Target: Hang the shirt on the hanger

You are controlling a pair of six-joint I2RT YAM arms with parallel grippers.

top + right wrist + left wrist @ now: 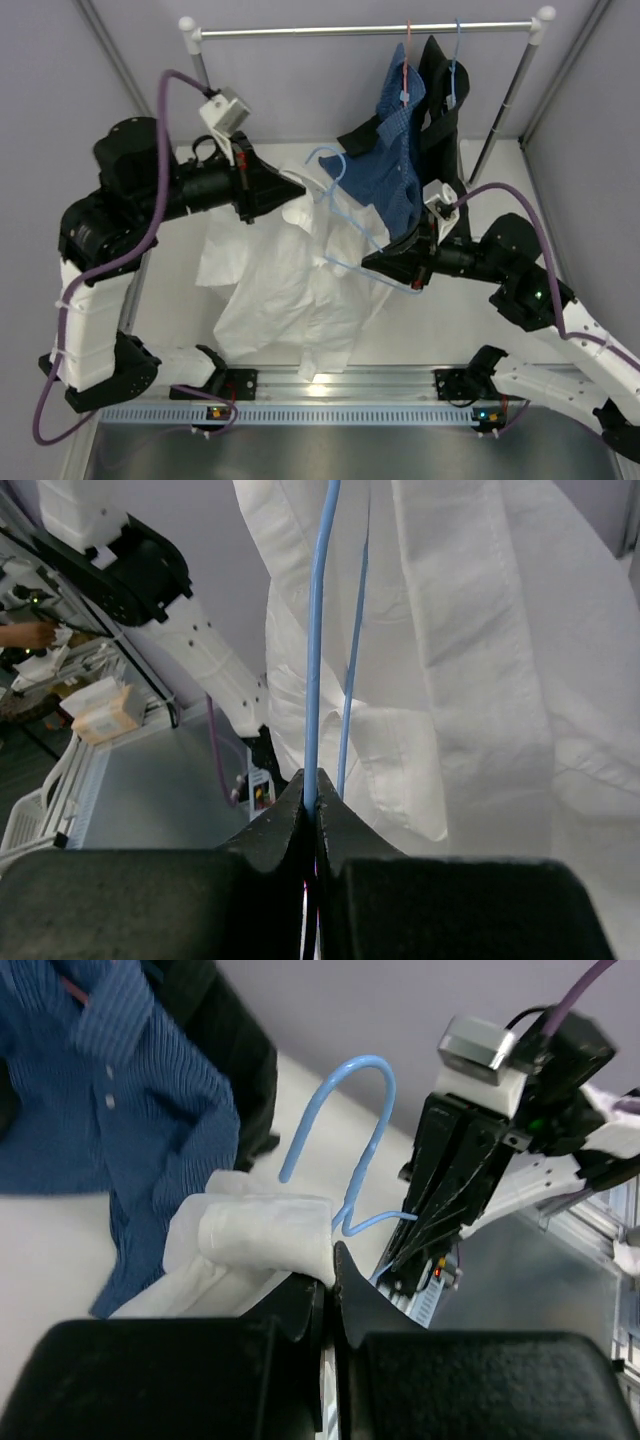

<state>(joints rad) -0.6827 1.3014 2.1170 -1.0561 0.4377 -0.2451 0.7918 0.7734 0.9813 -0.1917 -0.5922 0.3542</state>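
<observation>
The white shirt (290, 290) hangs in mid-air over the table, draped partly on the light-blue wire hanger (345, 215). My left gripper (300, 190) is shut on the shirt's folded collar edge (265, 1235), right beside the hanger's hook (350, 1110). My right gripper (372, 262) is shut on the hanger's shoulder wire, with the shirt (470, 650) hanging just beyond it. The hanger's far shoulder is hidden under cloth.
A metal rail (370, 30) at the back carries a blue checked shirt (390, 150) on a red hanger and a black garment (440, 100) on a darker blue hanger. The metal base rail (340, 385) runs along the near edge.
</observation>
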